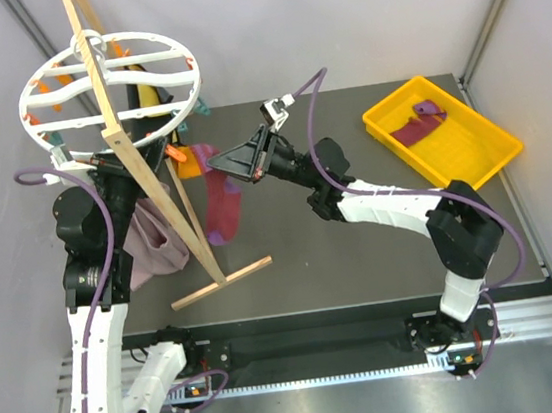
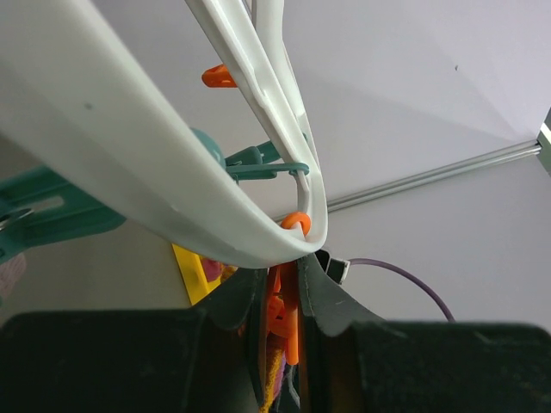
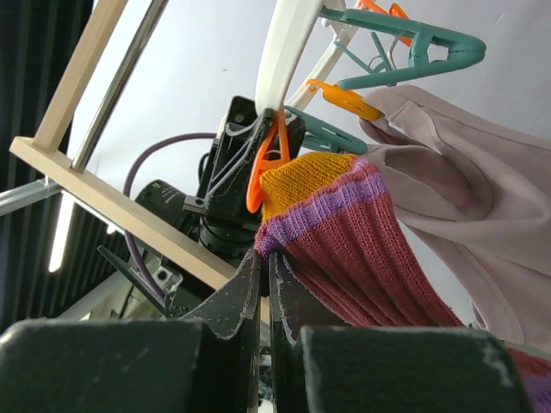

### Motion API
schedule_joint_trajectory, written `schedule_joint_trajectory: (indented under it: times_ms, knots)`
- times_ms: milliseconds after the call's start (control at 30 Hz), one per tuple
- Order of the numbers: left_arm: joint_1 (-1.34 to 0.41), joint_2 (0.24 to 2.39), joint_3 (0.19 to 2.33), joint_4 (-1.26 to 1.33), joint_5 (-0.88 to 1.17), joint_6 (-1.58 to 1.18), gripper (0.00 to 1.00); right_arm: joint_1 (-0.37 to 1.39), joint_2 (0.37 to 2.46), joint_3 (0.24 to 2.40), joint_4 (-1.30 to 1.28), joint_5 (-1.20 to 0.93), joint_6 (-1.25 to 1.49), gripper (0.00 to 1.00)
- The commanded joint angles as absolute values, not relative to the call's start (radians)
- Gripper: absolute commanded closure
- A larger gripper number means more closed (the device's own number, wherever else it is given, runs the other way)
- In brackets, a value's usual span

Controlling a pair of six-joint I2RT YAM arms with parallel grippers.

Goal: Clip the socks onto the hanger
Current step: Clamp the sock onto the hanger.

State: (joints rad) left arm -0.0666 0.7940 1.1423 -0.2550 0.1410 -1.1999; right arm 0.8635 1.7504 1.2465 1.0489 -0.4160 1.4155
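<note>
While pale walls [image 1: 353, 16] ring the dark table [image 1: 363, 256], left tool [image 2: 288, 275] pinches clip [image 2: 293, 331], right tool [image 3: 268, 262] sock [image 3: 344, 232].

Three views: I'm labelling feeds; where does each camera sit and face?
Top external: above and behind the bases, looking down on table, hanger and sock; both arms show.
Left wrist: looks up along the left gripper at hanger rim and orange clip.
Right wrist: looks up past the right gripper at sock cuff and clip.
Shared: both wrist views show that clip.

No readable text, labels or numbers anywhere.
</note>
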Motion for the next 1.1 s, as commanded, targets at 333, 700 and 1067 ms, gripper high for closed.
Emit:
schedule_joint_trajectory:
  times_ms: [333, 700, 1067]
  knots:
    - [-0.066, 0.767, 1.117, -0.242, 0.117, -1.200, 1.00, 0.894, 1.767, 1.351, 1.134, -0.417, 1.385, 1.00]
    - [-0.066, 0.765, 1.120, -0.242, 0.114, -1.193, 0.91, 0.905, 1.786, 1.364, 1.157, -0.417, 1.399, 1.00]
    - [-0.066, 0.750, 1.126, -0.264, 0.097, -1.173, 0.48, 0.910, 1.809, 1.396, 1.137, -0.420, 1.388, 1.00]
